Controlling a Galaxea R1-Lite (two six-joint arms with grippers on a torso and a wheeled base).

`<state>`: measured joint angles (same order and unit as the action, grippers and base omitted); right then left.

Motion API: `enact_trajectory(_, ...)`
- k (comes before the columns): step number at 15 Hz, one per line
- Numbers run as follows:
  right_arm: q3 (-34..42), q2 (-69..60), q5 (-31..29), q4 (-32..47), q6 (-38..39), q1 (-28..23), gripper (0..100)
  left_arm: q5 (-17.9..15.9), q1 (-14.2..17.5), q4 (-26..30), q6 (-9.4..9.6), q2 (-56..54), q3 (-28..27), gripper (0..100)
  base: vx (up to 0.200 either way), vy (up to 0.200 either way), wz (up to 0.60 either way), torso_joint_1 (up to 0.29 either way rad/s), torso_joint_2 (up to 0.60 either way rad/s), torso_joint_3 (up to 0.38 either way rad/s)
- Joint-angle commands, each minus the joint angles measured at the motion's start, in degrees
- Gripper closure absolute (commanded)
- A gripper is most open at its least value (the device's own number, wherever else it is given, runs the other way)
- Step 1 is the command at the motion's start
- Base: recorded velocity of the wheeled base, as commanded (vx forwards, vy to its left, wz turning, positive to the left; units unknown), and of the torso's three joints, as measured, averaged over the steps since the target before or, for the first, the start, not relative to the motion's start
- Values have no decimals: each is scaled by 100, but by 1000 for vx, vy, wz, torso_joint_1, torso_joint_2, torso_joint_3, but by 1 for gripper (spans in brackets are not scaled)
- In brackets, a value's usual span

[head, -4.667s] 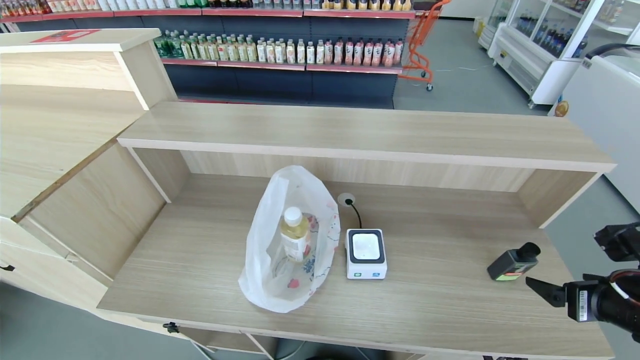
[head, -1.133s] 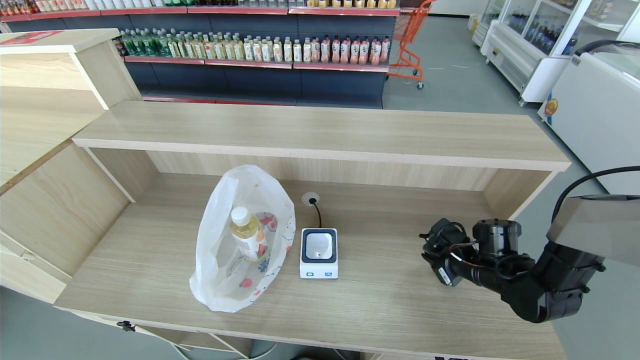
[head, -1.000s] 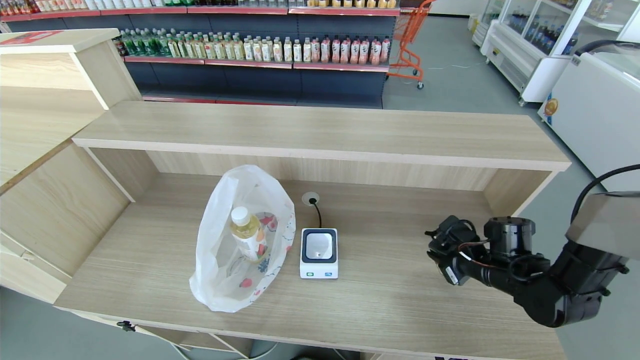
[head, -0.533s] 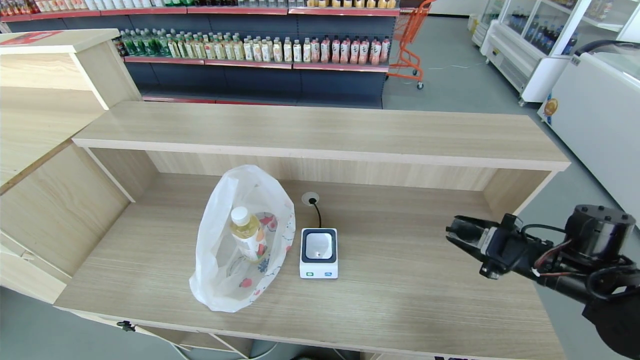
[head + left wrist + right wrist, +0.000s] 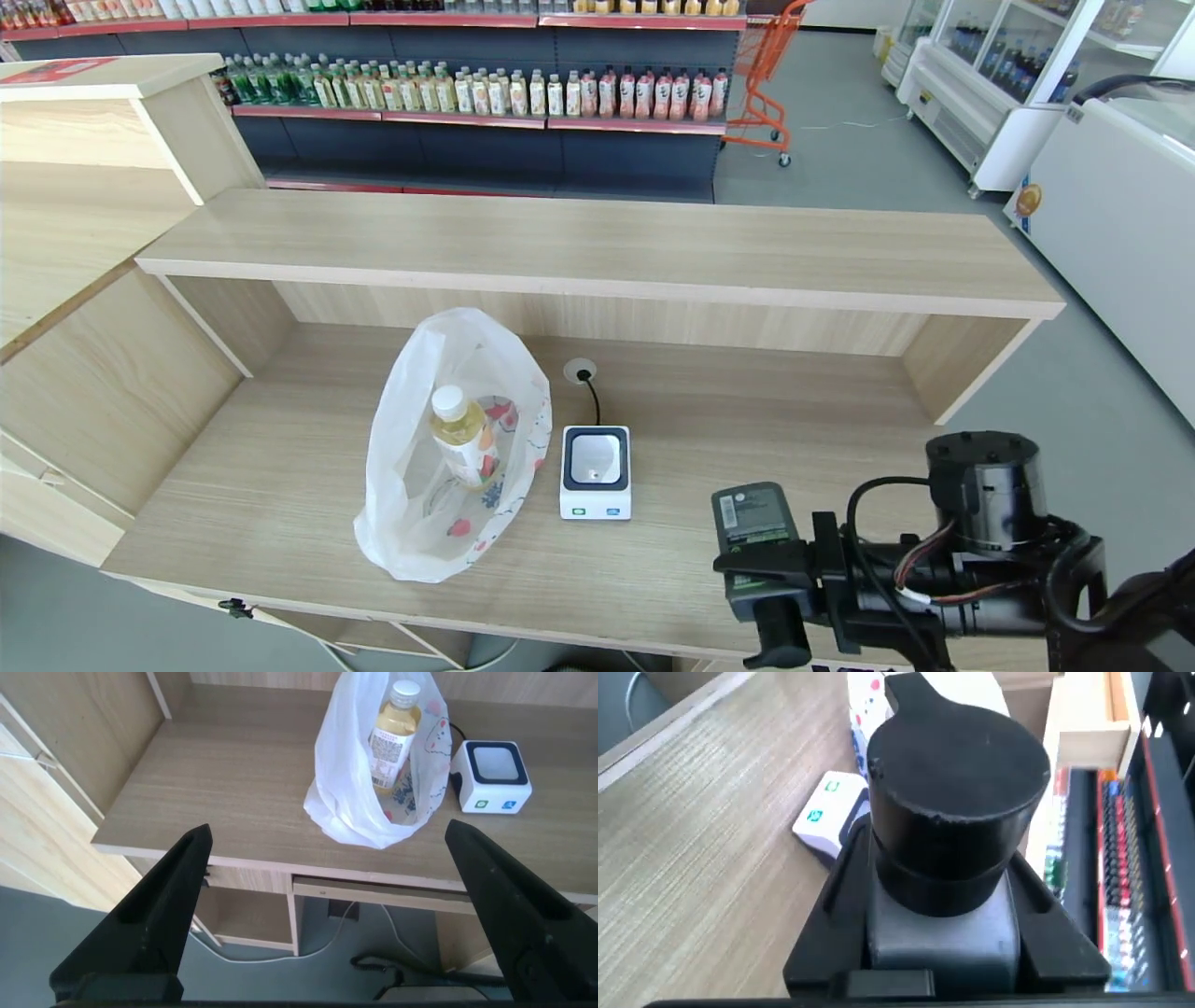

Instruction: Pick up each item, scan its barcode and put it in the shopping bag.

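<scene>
Bright, even overhead light; soft shadow along the back of the table; the shopping bag gleams mildly; head-view edges bow.

Head view overlooks the counter; both wrist views share its scanner.

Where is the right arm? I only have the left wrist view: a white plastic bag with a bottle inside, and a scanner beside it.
Observer: In the head view the right claw is shut on a dark flat-sided bottle with a black round cap, to the right of the white square scanner.
Operator: Is it over the scanner window?
Observer: No. It is off to the side, by the front edge of the wooden counter.
Operator: Which way does the label face?
Observer: A white printed patch on the bottle faces the head camera, not the scanner.
</scene>
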<state>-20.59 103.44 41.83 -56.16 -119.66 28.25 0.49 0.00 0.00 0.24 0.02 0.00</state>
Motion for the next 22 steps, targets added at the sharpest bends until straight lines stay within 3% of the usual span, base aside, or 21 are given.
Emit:
enact_trajectory(1, -94, 230, -17, 132, -532, 445, 100, -5, 0, 0, 2, 6, 0, 0, 0, 0, 0, 0, 0, 0)
enact_trajectory(4, -340, 590, 115, -105, -1068, 867, 100, 4, 0, 0, 2, 6, 0, 0, 0, 0, 0, 0, 0, 0)
enact_trajectory(8, -850, 1135, 704, -1151, -1077, 1245, 100, 4, 0, 0, 2, 6, 0, 0, 0, 0, 0, 0, 0, 0)
enact_trajectory(14, -956, 1442, 1021, -2021, -1077, 1227, 100, -5, 0, 0, 2, 6, 0, 0, 0, 0, 0, 0, 0, 0)
enact_trajectory(22, -929, 1557, 1214, -2285, -1085, 1236, 100, 4, 0, 0, 2, 6, 0, 0, 0, 0, 0, 0, 0, 0)
